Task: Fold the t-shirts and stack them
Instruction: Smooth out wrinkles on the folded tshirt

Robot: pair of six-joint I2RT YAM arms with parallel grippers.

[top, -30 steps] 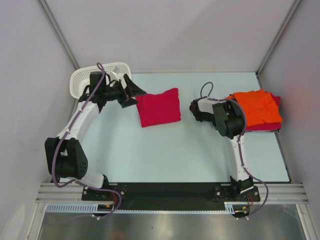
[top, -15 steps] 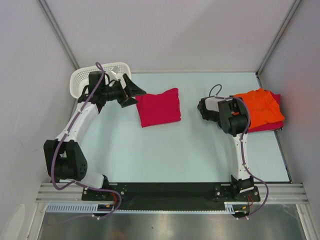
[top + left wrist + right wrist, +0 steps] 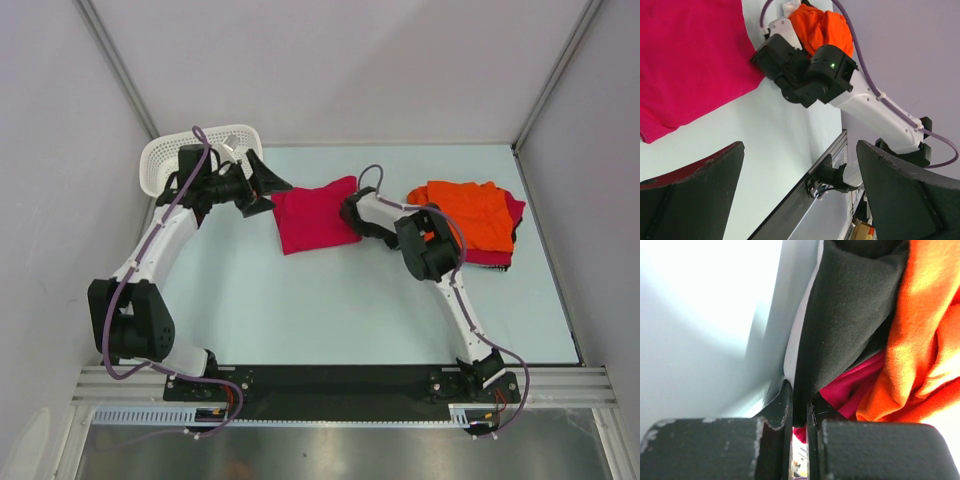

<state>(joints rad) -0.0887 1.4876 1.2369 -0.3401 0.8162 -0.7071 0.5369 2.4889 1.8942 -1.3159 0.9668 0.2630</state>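
L gripper (image 3: 264,187) spread wide at the left edge of the folded crimson cloth t-shirt (image 3: 315,218). R gripper (image 3: 800,401) clamped on a black cloth edge (image 3: 850,315) beside the crumpled orange cloth t-shirt (image 3: 462,210). Bare pale desk (image 3: 330,310) lies toward the arm bases.

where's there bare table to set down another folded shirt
The wide near strip of table, between the arm bases and in front of the shirts, is bare; so is the near right corner below the orange-on-crimson stack. Crowded along the far middle: basket, left fingers, crimson shirt, right arm.

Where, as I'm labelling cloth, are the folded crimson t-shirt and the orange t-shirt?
Folded crimson cloth t-shirt (image 3: 313,218): top view, its centre.
Bright orange cloth t-shirt (image 3: 468,210): top view, crumpled middle.
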